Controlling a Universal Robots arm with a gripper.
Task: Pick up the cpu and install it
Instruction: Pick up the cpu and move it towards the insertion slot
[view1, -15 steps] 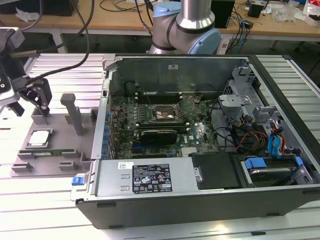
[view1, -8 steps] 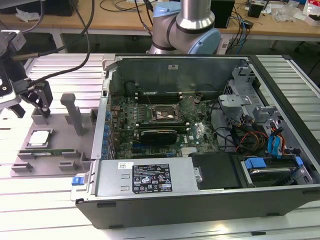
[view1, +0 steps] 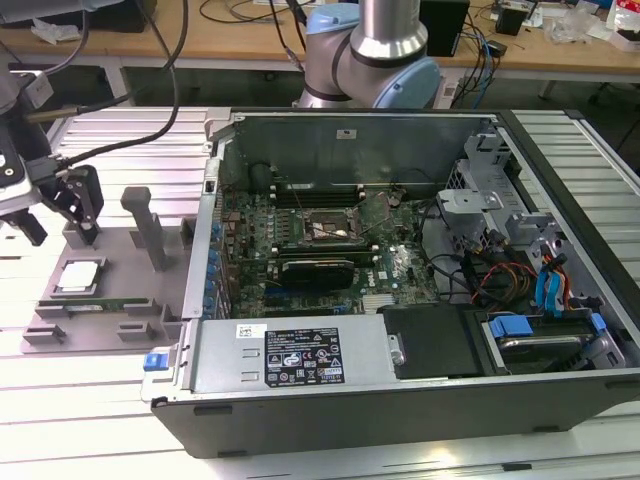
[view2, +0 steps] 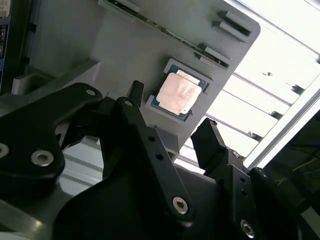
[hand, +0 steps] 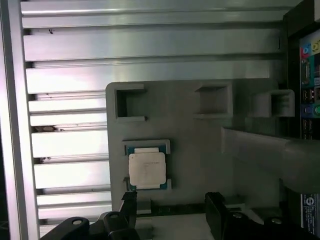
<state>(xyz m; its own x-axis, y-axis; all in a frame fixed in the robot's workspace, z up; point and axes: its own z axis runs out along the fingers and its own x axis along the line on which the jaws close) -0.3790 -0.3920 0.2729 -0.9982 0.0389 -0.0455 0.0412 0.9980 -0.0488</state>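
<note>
The cpu (hand: 146, 169) is seated in a recess of the grey tray (hand: 200, 150) on the worktop (hand: 70, 75) — the tool (hand: 171, 197) is held released near it, fingers spread, nothing grasped.

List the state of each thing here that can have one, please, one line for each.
Dark grey metal computer case, lying on its side, side panel off, inside exposed.
Grey plastic tray, flat beside the case.
Small square cpu with a silver metal top, lying flat in its recess on the tray, not gripped.
Black two-fingered pincer, open, empty, over the tray near the cpu.
</note>
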